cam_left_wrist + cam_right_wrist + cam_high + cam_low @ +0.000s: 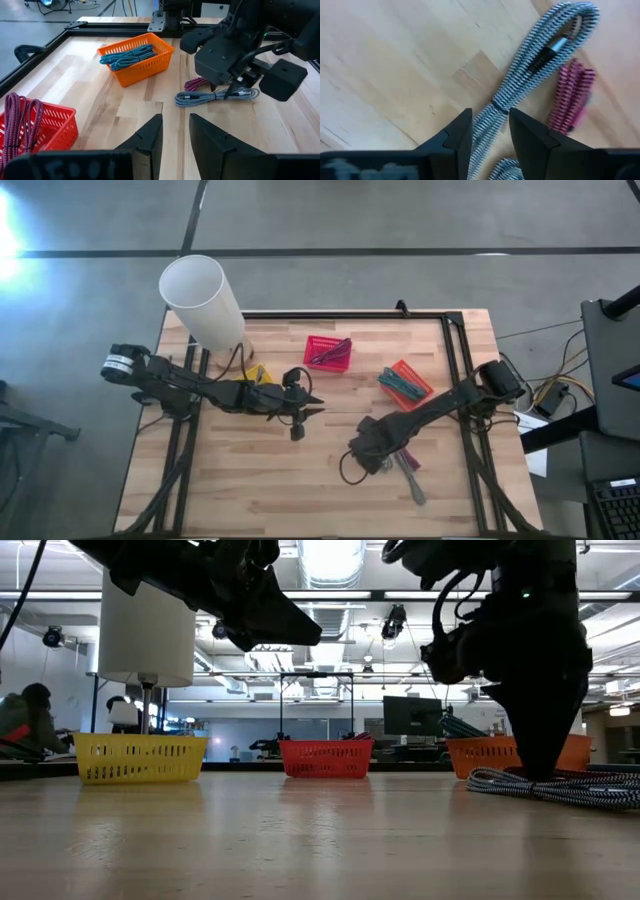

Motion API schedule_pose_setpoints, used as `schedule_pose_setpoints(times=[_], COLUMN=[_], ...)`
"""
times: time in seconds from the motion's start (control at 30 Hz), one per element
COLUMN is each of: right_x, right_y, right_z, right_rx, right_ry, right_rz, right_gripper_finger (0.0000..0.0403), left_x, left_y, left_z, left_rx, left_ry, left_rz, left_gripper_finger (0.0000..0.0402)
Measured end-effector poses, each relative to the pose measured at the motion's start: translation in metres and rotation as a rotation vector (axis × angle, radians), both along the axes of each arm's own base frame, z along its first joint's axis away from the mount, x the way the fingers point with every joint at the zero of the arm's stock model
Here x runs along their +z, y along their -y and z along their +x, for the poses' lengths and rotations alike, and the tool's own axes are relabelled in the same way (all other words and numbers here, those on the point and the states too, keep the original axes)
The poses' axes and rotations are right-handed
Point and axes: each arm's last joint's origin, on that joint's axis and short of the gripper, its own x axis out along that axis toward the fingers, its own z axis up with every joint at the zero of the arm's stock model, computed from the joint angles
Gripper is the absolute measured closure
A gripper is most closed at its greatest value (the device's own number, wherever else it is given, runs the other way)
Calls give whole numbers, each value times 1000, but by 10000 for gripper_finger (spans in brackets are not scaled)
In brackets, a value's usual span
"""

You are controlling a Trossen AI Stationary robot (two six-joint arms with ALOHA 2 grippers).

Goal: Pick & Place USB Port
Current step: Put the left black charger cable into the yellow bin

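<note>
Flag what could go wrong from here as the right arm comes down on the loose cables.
1. The right gripper straddles the black-and-white braided cable at its bundle tie; closing off-centre could lift one strand and let the coil unravel.
2. The pink braided cable lies against it and may get dragged along.
3. The left gripper hovers open nearby, risking contact between the arms.

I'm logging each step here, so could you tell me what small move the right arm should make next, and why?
Probably close the right claw on the grey cable. In the right wrist view its open fingers straddle the bundle lying on the table, with the pink cable beside it, clear of the fingers. The left claw hovers open mid-table, apart from it.
</note>
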Motion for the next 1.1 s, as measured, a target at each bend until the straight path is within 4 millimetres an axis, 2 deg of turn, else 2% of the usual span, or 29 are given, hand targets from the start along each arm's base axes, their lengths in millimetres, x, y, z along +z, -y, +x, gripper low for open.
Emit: schedule_pose_setpoints(times=[0.33, 0.57, 0.87, 0.97, 1.1], right_x=[-18, -20, 0, 10, 29], right_y=[3, 4, 0, 0, 6], right_z=[-9, -10, 9, 12, 4], right_rx=[-99, -55, 187, 261, 305], right_ry=[-11, 11, 109, 157, 239], right_rz=[-6, -23, -65, -133, -258], right_gripper_finger=[280, 293, 371, 378, 375], left_x=[0, 0, 0, 0, -1], left_y=[0, 0, 0, 0, 0], left_z=[0, 0, 0, 0, 0], left_rx=[0, 0, 0, 1, 5], left_ry=[0, 1, 1, -3, -10], left_rz=[0, 0, 0, -3, -16], left_gripper_finger=[303, 303, 303, 303, 303])
